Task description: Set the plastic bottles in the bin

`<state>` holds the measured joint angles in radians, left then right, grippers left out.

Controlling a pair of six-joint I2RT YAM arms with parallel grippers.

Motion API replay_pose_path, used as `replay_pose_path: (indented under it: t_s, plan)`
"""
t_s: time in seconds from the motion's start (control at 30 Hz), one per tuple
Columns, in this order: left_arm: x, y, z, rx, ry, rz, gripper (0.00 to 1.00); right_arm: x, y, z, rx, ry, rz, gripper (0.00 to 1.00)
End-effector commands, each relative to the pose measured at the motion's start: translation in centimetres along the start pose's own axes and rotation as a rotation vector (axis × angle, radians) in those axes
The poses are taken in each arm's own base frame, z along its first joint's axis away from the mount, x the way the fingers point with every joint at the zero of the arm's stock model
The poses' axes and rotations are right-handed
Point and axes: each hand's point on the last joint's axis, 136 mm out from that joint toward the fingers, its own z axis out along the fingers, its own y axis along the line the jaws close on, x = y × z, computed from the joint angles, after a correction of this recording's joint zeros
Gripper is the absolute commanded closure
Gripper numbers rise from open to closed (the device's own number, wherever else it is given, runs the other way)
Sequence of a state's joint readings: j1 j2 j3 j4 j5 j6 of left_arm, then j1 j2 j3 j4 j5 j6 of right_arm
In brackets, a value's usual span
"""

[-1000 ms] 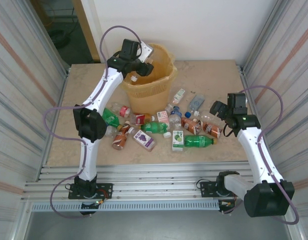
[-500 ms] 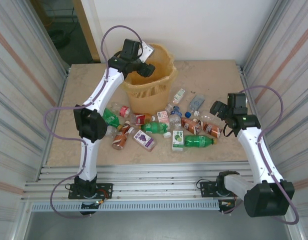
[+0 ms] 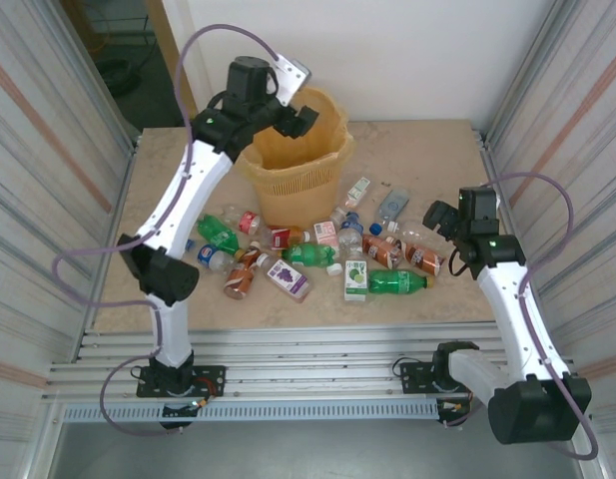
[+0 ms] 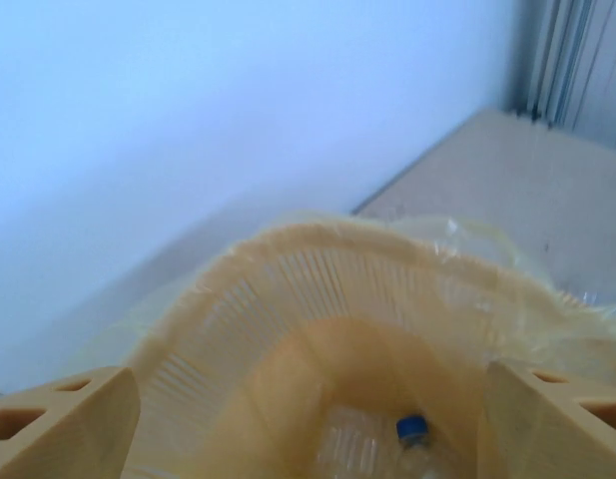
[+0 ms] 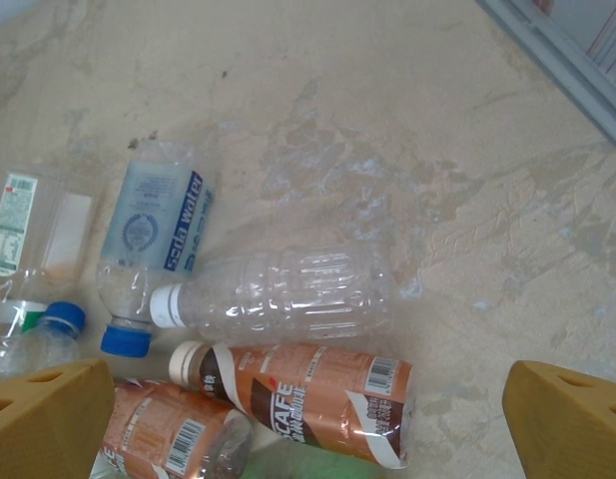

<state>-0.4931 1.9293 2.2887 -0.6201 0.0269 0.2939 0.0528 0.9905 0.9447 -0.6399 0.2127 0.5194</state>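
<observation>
My left gripper [image 3: 291, 118] hangs open above the orange-yellow bin [image 3: 293, 175], with nothing between its fingers. In the left wrist view, the left gripper [image 4: 308, 434] looks down past the bin's lined rim [image 4: 317, 244] at a clear bottle with a blue cap [image 4: 412, 431] lying inside. Several plastic bottles lie on the table in front of the bin, among them a green one [image 3: 395, 282] and a purple-labelled one [image 3: 288, 276]. My right gripper [image 3: 449, 222] stands open over the right end of the pile. In the right wrist view, the right gripper [image 5: 308, 419] is above a brown coffee bottle [image 5: 308, 399], beside a clear bottle [image 5: 278, 294].
A soda-water bottle [image 5: 153, 239] with a blue cap lies to the left of the clear one. Small drink cartons [image 3: 355, 279] lie among the bottles. Metal walls close in both sides of the table [image 3: 427, 150], and a white wall stands behind the bin.
The left gripper has opened and let its bottle fall into the bin. The left arm has lifted, and its elbow has swung left. The right arm has barely moved.
</observation>
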Motion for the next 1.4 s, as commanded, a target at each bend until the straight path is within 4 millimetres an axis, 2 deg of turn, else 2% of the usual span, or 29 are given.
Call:
replay_pose_path:
  t_s: [0.0,0.1,0.27,0.43,0.53,0.7,1.0,1.17,1.37]
  plan:
    - [-2.9,1.2,-3.8,-0.051,-0.109,-0.054,0.09,-0.3,-0.4,-1.0,0.007,-0.039,-0.013,0.01]
    - [-3.6,1.6,-6.3,-0.072,-0.158,-0.096,0.06,-0.4,-0.5,-1.2,0.005,-0.050,-0.014,0.01]
    - [-3.4,1.8,-10.4,-0.104,-0.228,-0.166,0.01,-0.6,-0.3,-1.5,-0.014,-0.061,-0.013,0.01]
    - [-1.7,2.5,-14.7,-0.179,-0.281,-0.245,0.01,-0.4,-0.1,-1.6,-0.029,-0.059,-0.015,0.01]
    - [0.1,2.9,-17.0,-0.235,-0.300,-0.298,0.01,-0.3,-0.2,-1.6,-0.026,-0.057,-0.018,0.00]
    - [4.3,3.5,-20.0,-0.333,-0.275,-0.386,0.01,-0.3,-0.2,-1.5,-0.027,-0.057,-0.018,0.00]
    - [13.7,4.5,-23.1,-0.517,-0.126,-0.542,0.01,-0.2,0.5,-1.0,-0.051,-0.044,-0.018,0.00]
    - [19.9,4.7,-23.6,-0.583,-0.003,-0.663,0.01,-0.1,0.7,-0.8,-0.057,-0.037,-0.011,0.00]
    - [26.2,4.5,-23.7,-0.632,0.144,-0.814,0.01,-0.1,0.6,-0.8,-0.053,-0.032,-0.013,0.00]
